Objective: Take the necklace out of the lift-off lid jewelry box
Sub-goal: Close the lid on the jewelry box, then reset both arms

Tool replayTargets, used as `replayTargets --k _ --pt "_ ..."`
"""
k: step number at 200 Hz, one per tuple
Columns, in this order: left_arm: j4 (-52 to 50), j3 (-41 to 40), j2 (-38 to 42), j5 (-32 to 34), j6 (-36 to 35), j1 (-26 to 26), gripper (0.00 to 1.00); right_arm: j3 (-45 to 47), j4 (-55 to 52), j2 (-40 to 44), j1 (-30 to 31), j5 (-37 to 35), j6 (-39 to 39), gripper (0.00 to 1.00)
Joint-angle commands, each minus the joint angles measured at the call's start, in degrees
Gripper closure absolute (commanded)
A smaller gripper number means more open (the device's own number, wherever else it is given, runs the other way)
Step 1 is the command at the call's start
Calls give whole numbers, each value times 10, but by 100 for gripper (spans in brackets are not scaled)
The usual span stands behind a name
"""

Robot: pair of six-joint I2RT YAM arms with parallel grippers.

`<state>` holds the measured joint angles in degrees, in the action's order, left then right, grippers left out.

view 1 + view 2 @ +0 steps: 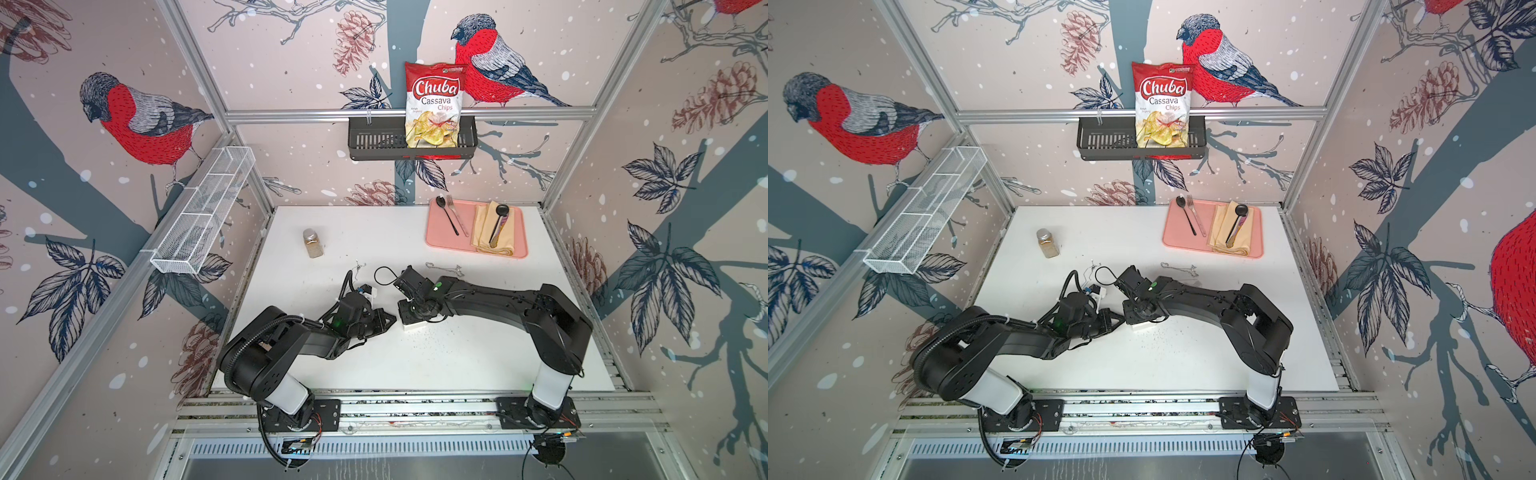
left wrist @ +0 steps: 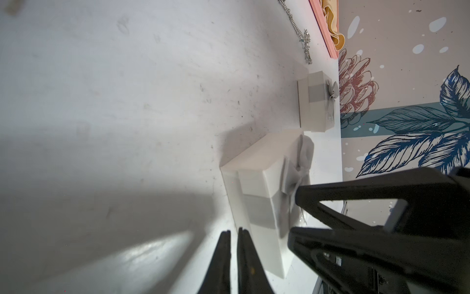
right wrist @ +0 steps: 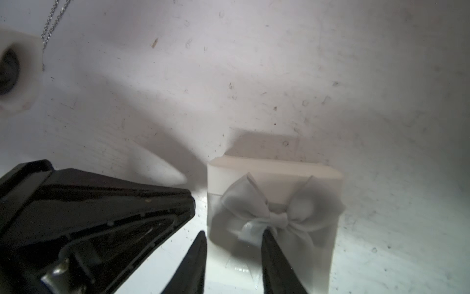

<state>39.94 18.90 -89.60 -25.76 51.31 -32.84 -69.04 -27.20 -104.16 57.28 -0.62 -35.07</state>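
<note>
One Chuba Cassava Chips bag (image 1: 434, 104); left pincer (image 2: 234, 231) together, right pincer (image 3: 234, 231) astride jewelry box (image 3: 277, 168), grip unclear.

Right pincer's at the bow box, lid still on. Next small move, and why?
Probably lift the right pincer straight up a little. It straddles the bow and one side of the lid, which is still on. The shut left pincer sits beside the base and could brace it. Grip firmness is unclear.

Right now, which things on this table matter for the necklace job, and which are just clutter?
Job: jewelry box, right pincer, left pincer.
Lying about: second box, loose chains, spice jar, pink tray, cutlery, chip bag.
</note>
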Motion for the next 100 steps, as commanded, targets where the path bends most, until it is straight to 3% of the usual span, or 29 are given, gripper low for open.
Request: replayTargets --k 1,54,82,100 --pt "31 5 -7 -8 11 -1 88 13 -2 -9 0 9 -11 65" --pt "-30 24 23 7 -19 1 88 9 -10 -6 1 -12 -11 65" --pt "-149 67 77 32 -80 17 87 -33 -36 50 1 -69 -3 62" --pt "-260 122 123 67 -150 34 80 -51 -43 105 0 -126 12 58"
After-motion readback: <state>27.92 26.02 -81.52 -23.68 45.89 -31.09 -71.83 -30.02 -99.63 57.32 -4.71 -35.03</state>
